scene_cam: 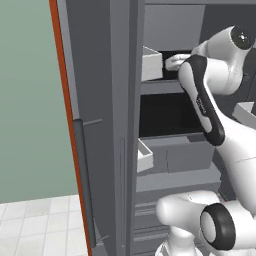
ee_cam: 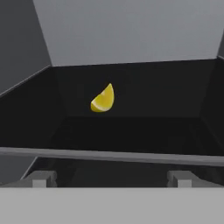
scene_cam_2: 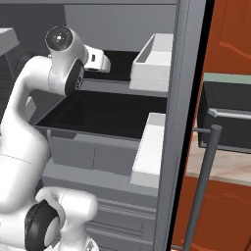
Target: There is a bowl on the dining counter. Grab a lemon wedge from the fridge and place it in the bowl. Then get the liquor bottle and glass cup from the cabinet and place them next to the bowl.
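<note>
A yellow lemon wedge (ee_cam: 103, 99) lies on the dark upper shelf (ee_cam: 131, 127) of the fridge, toward the back and a little left of centre in the hand view. My gripper (ee_cam: 111, 179) is open, its two fingertips (ee_cam: 40, 178) wide apart at the shelf's front lip, well short of the wedge, with nothing between them. In the base views my white hand (scene_cam: 175, 61) (scene_cam_2: 100, 61) reaches into that upper shelf. The bowl, liquor bottle and glass cup are out of view.
The fridge door (scene_cam: 95, 125) stands open at left with a long dark handle (scene_cam: 82, 165). White door bins (scene_cam: 150, 64) (scene_cam_2: 156, 61) flank the shelf. A lower dark shelf (scene_cam_2: 108, 112) and grey drawers (scene_cam_2: 93, 152) sit beneath. A counter (scene_cam_2: 220, 169) lies to the right.
</note>
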